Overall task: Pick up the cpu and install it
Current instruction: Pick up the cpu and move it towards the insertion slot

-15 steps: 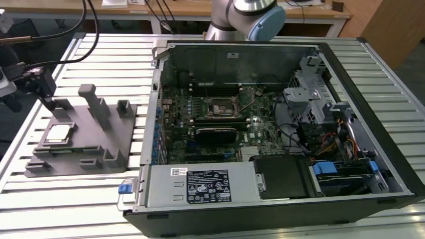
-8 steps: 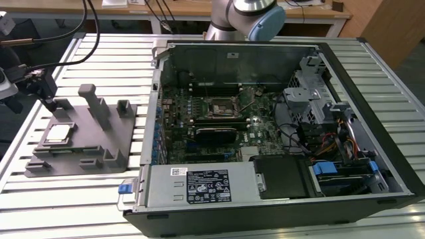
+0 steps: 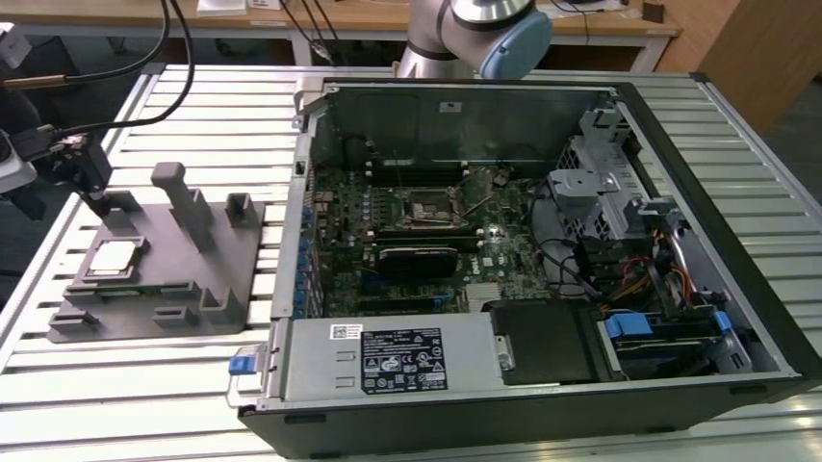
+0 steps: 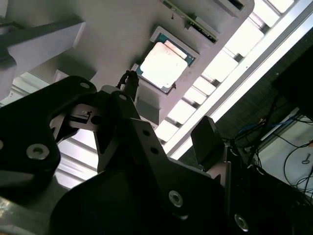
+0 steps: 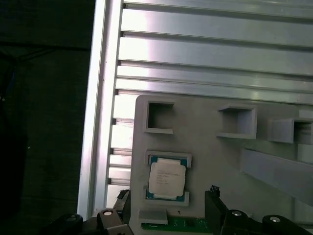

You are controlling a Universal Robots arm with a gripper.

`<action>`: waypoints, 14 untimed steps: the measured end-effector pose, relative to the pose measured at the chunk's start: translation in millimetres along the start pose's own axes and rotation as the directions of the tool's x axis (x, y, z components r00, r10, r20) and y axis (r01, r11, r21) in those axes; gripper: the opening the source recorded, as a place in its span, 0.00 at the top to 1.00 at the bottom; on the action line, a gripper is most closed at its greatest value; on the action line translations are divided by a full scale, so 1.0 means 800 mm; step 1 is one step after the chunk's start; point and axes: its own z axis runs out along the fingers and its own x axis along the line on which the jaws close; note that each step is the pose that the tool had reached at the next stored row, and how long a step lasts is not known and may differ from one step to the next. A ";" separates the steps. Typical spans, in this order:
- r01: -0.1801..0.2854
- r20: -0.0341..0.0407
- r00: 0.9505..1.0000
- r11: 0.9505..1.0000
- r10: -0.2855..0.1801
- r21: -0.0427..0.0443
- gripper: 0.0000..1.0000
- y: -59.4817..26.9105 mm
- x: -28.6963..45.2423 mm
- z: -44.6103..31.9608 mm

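The cpu point(image 3: 114, 258) is a small silver-topped square lying flat in a shallow pocket of the grey fixture block point(image 3: 192, 289), at the exterior view's left. My gripper point(image 3: 85, 181) hangs just beyond the block's far left corner, a short way above the table and apart from the chip. In the first wrist view the cpu point(image 5: 167, 178) lies close ahead of my gripper point(image 5: 168, 195), whose two dark fingers stand wide apart with nothing between them. The second wrist view has the cpu point(image 4: 162, 65) bright beyond the fingertips point(image 4: 130, 81). The motherboard's black socket point(image 3: 422, 210) sits inside the open case.
The open computer case point(image 3: 719, 241) fills the middle and right of the slatted metal table point(image 3: 154, 404). Upright posts point(image 3: 183, 197) rise from the fixture block near the cpu. A thin green board point(image 5: 176, 225) lies in the block beside the chip. Cables point(image 3: 154, 58) hang at the far left.
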 end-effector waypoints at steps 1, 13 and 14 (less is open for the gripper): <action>0.000 -0.001 1.000 1.000 0.000 -0.001 0.30 0.000 -0.0006 0.0017; -0.023 -0.001 1.000 1.000 0.023 -0.003 0.30 -0.001 -0.0014 0.0091; -0.022 -0.001 1.000 1.000 0.022 -0.003 0.30 -0.003 -0.0013 0.0095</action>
